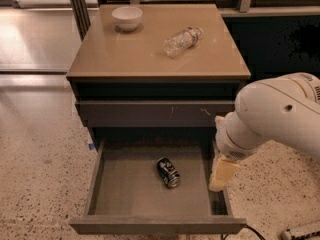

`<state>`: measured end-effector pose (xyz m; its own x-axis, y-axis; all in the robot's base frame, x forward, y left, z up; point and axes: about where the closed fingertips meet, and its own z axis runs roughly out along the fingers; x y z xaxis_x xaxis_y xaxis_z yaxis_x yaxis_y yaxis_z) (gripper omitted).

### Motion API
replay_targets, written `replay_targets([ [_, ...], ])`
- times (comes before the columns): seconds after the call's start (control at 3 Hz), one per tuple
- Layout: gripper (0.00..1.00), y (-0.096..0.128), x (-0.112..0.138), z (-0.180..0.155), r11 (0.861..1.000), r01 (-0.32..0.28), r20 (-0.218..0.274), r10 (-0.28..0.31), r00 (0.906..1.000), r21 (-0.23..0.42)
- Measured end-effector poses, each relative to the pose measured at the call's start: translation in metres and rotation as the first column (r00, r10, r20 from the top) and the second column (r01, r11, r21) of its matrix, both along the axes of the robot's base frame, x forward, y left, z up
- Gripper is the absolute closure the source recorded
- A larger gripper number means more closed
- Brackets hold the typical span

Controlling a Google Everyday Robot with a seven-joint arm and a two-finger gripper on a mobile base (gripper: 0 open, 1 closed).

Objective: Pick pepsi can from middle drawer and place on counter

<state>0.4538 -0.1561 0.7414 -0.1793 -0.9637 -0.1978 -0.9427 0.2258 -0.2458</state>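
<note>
The pepsi can [168, 172] lies on its side near the middle of the open middle drawer [125, 194], dark blue with a silver end facing the front right. My gripper [221, 174] hangs from the big white arm [280, 119] over the drawer's right wall, to the right of the can and apart from it. It holds nothing that I can see. The tan counter [145, 49] tops the cabinet above.
A white bowl [127, 18] stands at the counter's back left. A clear plastic water bottle [182, 41] lies on its side at the counter's back right. A closed upper drawer front [150, 113] sits above the open drawer. Speckled floor surrounds the cabinet.
</note>
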Motion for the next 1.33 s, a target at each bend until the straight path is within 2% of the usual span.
replay_targets([
  [0.33, 0.0, 0.024, 0.032, -0.041, 0.999, -0.029, 0.026, 0.029, 0.9992, 0.036],
  [0.67, 0.0, 0.037, 0.051, -0.071, 0.997, -0.042, 0.034, 0.04, 0.9986, 0.06],
  [1.33, 0.0, 0.043, 0.062, -0.122, 0.996, -0.014, 0.005, 0.014, 0.9999, 0.09],
])
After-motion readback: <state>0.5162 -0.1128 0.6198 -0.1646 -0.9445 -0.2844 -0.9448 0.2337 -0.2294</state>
